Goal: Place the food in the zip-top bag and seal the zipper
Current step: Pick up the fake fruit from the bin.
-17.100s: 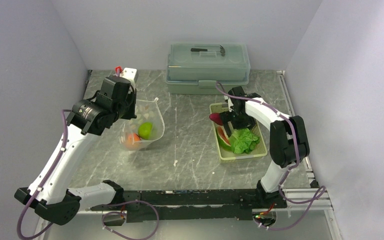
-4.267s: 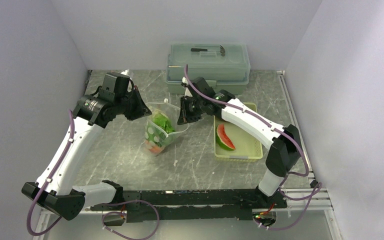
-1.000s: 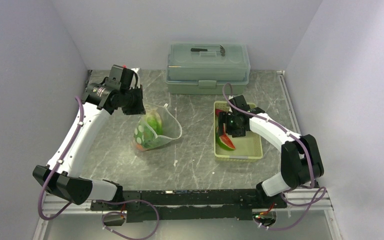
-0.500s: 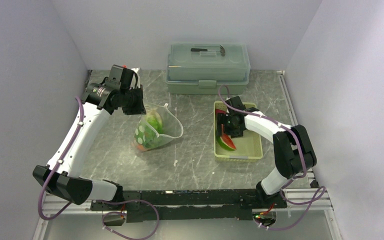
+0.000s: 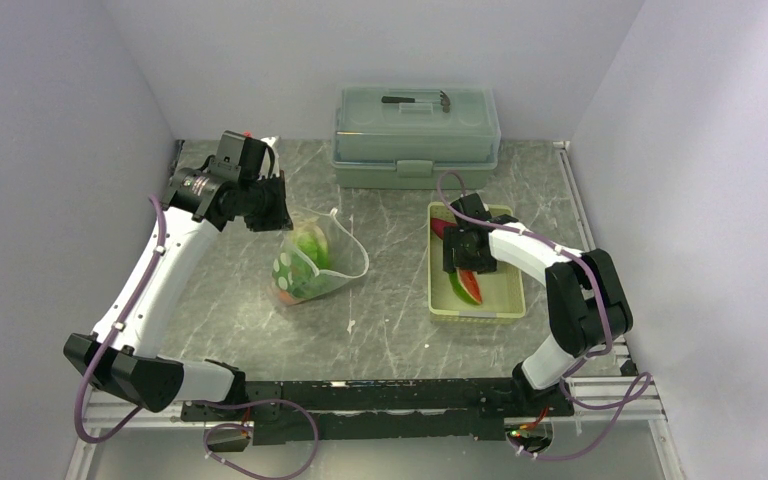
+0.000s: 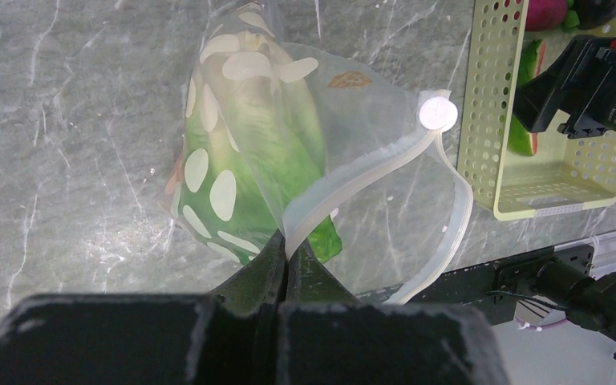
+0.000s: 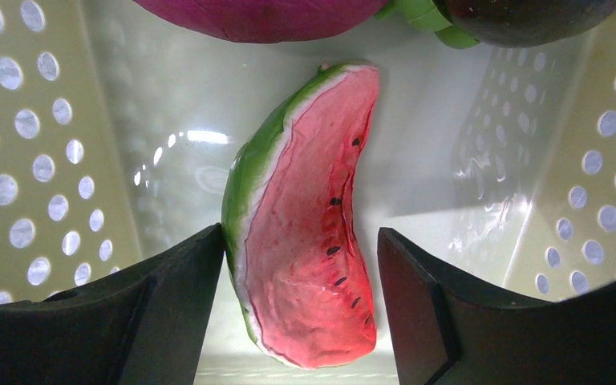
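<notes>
The zip-top bag [image 5: 305, 265] lies on the table with its mouth gaping toward the right. Green lettuce [image 6: 281, 144] and an orange-red fruit [image 5: 280, 293] show through its dotted wall. My left gripper [image 6: 286, 255] is shut on the zipper [image 6: 369, 172] at the mouth's near corner, holding it up. The watermelon slice [image 7: 305, 216] lies flat in the yellow-green tray [image 5: 508, 300]. My right gripper [image 7: 299, 241] is low over it, open, one finger on each side. The left finger [image 7: 184, 281] touches the rind and the right one stands apart. A magenta root [image 7: 265, 16] and a dark round piece [image 7: 521, 16] lie beyond it.
A lidded grey-green box [image 5: 415, 125] stands at the back of the table, behind the bag and tray. The tray's perforated walls [image 7: 16, 160] rise close on both sides of the right fingers. Grey walls enclose the table on three sides.
The right gripper has shifted slightly along the tray and settled around the watermelon slice, its jaws narrowing a little. The left gripper and the bag have stayed put.
</notes>
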You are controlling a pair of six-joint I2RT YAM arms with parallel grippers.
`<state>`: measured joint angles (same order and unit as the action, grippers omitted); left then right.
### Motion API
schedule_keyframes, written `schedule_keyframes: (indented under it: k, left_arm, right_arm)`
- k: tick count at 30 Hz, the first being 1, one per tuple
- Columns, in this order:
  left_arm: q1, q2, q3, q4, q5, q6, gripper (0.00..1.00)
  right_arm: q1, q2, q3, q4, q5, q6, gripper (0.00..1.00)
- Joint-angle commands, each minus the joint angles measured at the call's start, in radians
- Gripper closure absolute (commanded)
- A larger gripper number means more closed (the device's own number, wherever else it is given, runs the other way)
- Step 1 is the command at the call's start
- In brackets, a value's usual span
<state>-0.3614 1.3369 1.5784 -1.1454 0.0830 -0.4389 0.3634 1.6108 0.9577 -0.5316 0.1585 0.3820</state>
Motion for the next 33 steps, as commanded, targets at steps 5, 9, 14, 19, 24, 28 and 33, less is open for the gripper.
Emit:
schedule_keyframes:
  k: [5,9,14,19,24,28,33]
  left_arm:
    - [0.004,-0.035,0.018,0.034,0.019,-0.004,1.00]
    - [0.004,-0.038,0.023,0.029,0.016,-0.006,1.00]
    - [0.004,-0.041,0.022,0.026,0.015,-0.007,1.00]
    - [0.004,-0.042,0.022,0.027,0.011,-0.009,1.00]
    - [0.004,-0.039,0.022,0.030,0.010,-0.009,1.00]
    - [0.004,-0.036,0.017,0.034,0.010,-0.008,1.00]
    - [0.004,-0.030,0.017,0.040,0.012,-0.008,1.00]
  right_arm:
    - [-0.008,0.011,-0.020,0.035,-0.007,0.000,0.27]
    - [-0.013,0.019,-0.038,0.071,-0.065,0.002,0.29]
    - [-0.017,0.036,-0.040,0.071,-0.073,-0.005,0.40]
    - [-0.017,0.023,-0.032,0.054,-0.062,-0.007,0.60]
    - [-0.017,-0.022,0.007,0.006,-0.035,-0.004,0.73]
    - [-0.015,-0.107,0.046,-0.031,-0.042,0.003,0.77]
    - [-0.015,-0.193,0.107,-0.090,-0.061,0.012,0.80]
